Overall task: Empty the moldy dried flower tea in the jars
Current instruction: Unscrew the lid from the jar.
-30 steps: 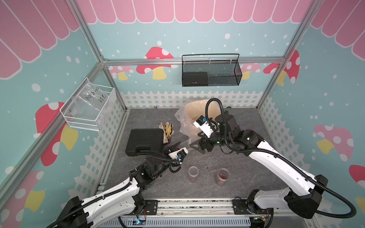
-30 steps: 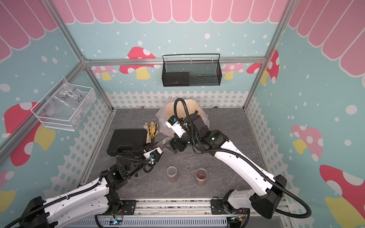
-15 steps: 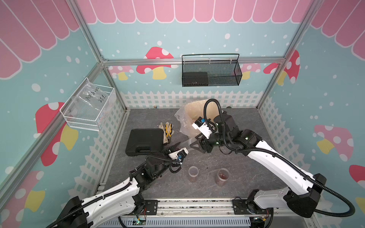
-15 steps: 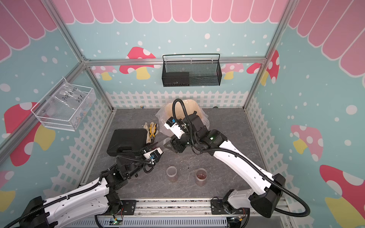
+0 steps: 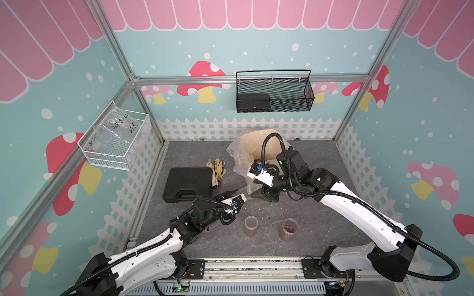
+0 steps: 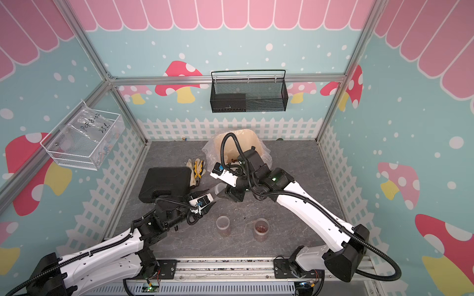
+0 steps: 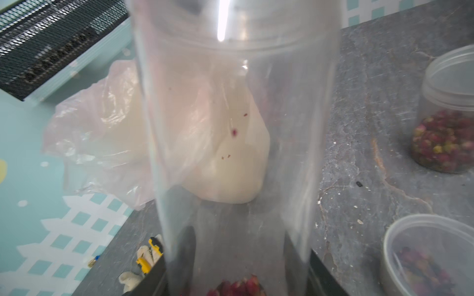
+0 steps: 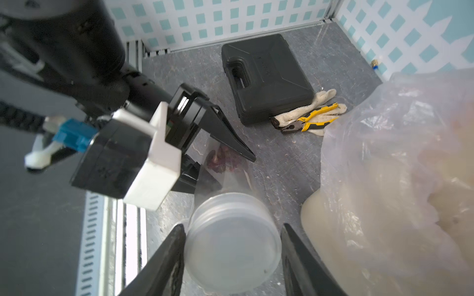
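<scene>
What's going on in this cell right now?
The left gripper is shut on a tall jar, tipped on its side with the lid pointing at the right arm. The right gripper has a finger on either side of that lid; whether it is clamped isn't clear. A little dried flower tea sits at the tall jar's bottom. Two other jars stand on the table with tea in them, and the lined bin is behind.

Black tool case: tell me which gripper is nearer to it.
Left. The left gripper, clamped on the jar, sits just off the black tool case's corner. The right gripper is beyond it, at the jar's lid, beside the cream bin.
</scene>
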Robot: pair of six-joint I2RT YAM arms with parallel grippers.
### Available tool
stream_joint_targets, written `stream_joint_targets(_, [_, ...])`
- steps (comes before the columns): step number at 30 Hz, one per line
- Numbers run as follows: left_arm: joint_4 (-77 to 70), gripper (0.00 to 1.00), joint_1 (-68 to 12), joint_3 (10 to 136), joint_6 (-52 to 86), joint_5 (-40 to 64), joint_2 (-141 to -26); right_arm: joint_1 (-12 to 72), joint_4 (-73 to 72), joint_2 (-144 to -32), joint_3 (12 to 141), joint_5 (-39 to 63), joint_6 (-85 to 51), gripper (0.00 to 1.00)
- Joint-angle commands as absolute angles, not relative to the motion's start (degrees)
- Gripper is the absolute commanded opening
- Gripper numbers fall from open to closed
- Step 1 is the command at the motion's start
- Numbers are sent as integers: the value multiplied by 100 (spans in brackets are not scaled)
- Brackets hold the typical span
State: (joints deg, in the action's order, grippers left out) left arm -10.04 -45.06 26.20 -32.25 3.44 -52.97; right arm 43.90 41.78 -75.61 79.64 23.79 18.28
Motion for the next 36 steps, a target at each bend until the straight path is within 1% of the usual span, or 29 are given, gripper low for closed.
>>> stream_joint_targets(1, [-1037, 25, -4412, 2993, -2920, 1878, -5365, 4417, 3900, -7418, 7796, 1992, 3802, 19])
stream_joint_targets(5, [-1099, 25, -4169, 3085, -2656, 2568, -5497, 4418, 3726, -7332, 7682, 1768, 4532, 21])
stream_joint_targets(7, [-1116, 25, -4157, 3095, -2653, 2606, -5523, 4425, 3721, -7364, 7723, 1787, 4605, 26])
stream_joint_targets(9, [-1138, 25, -4149, 3107, -2684, 2575, -5537, 4424, 3688, -7391, 7735, 1874, 4562, 32])
stream_joint_targets(11, [-1110, 25, -4151, 3114, -2747, 2471, -5542, 4419, 3662, -7400, 7825, 1997, 4305, 48])
stream_joint_targets(14, [-1156, 25, -4150, 3076, -2842, 2092, -5513, 4421, 3647, -7282, 8026, 2344, 3587, 65])
stream_joint_targets(15, [-1229, 25, -4155, 3023, -2879, 1950, -5481, 4421, 3586, -7150, 8029, 2525, 3260, 73])
stream_joint_targets(16, [-1315, 25, -4150, 2973, -2923, 1789, -5430, 4416, 3428, -6992, 8006, 2591, 2806, 79])
stream_joint_targets(18, [-1520, 25, -4156, 2858, -3019, 1518, -5336, 4421, 3166, -6756, 7987, 2514, 1860, 83])
stream_joint_targets(20, [-1759, 25, -4162, 2738, -3164, 1231, -5266, 4412, 3199, -6662, 8058, 2336, 962, 91])
stream_joint_targets(24, [-1864, 25, -4170, 2663, -3396, 945, -5161, 4403, 3520, -6779, 8123, 2038, -297, 95])
stream_joint_targets(27, [-1814, 25, -4223, 2631, -3594, 777, -5132, 4373, 3735, -6918, 8181, 1989, -791, 96])
stream_joint_targets(31, [-1771, 25, -4323, 2598, -3730, 556, -5115, 4368, 3750, -7023, 8071, 2218, -1120, 96])
stream_joint_targets(33, [-1685, 25, -4383, 2610, -3770, 487, -5072, 4368, 3780, -7073, 8015, 2179, -1144, 96])
stream_joint_targets(36, [-1613, 25, -4434, 2603, -3795, 412, -4994, 4368, 3769, -7122, 7955, 2067, -1143, 94])
